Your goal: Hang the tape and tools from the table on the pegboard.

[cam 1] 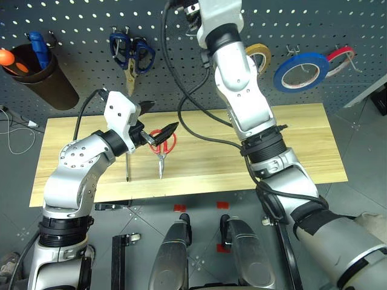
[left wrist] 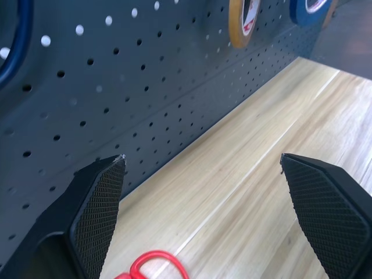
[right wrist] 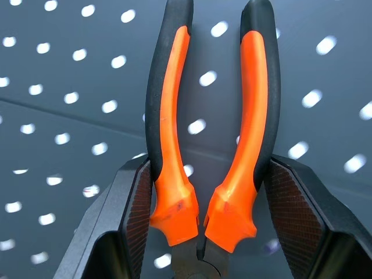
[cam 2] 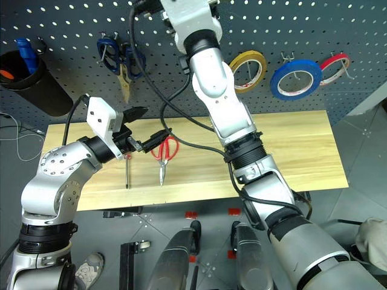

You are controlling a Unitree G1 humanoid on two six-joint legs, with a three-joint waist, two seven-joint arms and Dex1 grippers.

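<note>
The orange-and-black pliers are clamped by their handles in my right gripper, raised close to the dark grey pegboard near its top. The blue tape hangs on a pegboard hook at the right. Red-handled scissors lie on the wooden table, with a slim screwdriver lying just to their left. My left gripper hovers open well above the table, empty; the scissors' handle shows below its fingers.
On the pegboard hang dark-blue-handled scissors, a yellow tape roll and a red tape roll. A dark cup at the left holds orange- and blue-handled screwdrivers. A black cable trails from my right arm over the table.
</note>
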